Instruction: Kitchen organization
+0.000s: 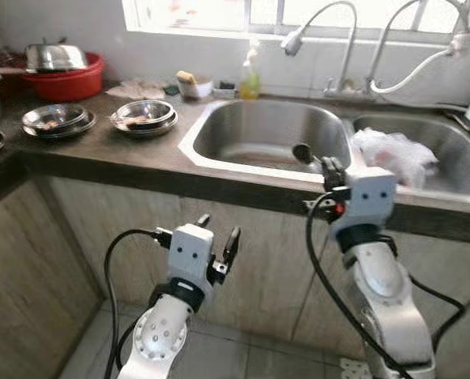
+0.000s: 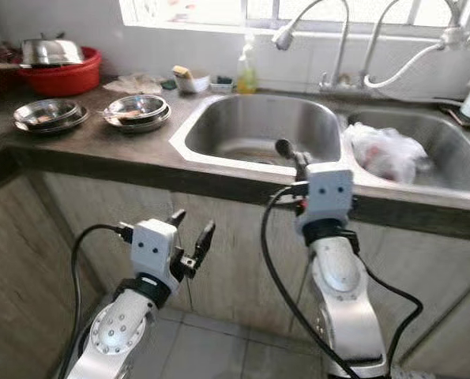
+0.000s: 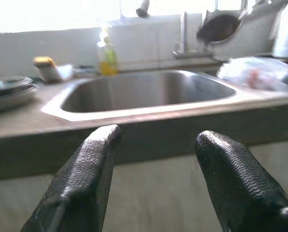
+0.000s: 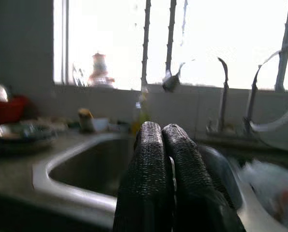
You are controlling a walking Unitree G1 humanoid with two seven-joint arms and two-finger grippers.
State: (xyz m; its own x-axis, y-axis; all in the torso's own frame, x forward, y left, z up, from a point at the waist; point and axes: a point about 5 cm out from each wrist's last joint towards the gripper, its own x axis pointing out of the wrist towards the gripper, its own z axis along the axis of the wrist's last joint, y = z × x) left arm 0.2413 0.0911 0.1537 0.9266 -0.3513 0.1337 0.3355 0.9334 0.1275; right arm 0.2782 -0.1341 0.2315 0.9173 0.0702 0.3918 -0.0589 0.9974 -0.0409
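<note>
My right gripper (image 1: 306,154) is raised to the counter's front edge, over the near rim of the left sink basin (image 1: 262,130), and its fingers (image 4: 156,159) are closed on a metal spoon or ladle. My left gripper (image 1: 219,234) hangs lower, in front of the cabinet doors below the counter, with its fingers (image 3: 93,159) open and empty. Stacked steel bowls (image 1: 144,116) and another steel stack (image 1: 58,120) rest on the dark counter (image 1: 100,154) to the left. A white plastic bag (image 1: 396,154) lies in the right sink basin (image 1: 456,150).
A red basin (image 1: 65,79) with a steel lid sits at the back left. Behind the sink are a yellow soap bottle (image 1: 250,77), a small white dish with a sponge (image 1: 193,84) and two curved taps (image 1: 329,35). The tiled floor (image 1: 250,359) lies below.
</note>
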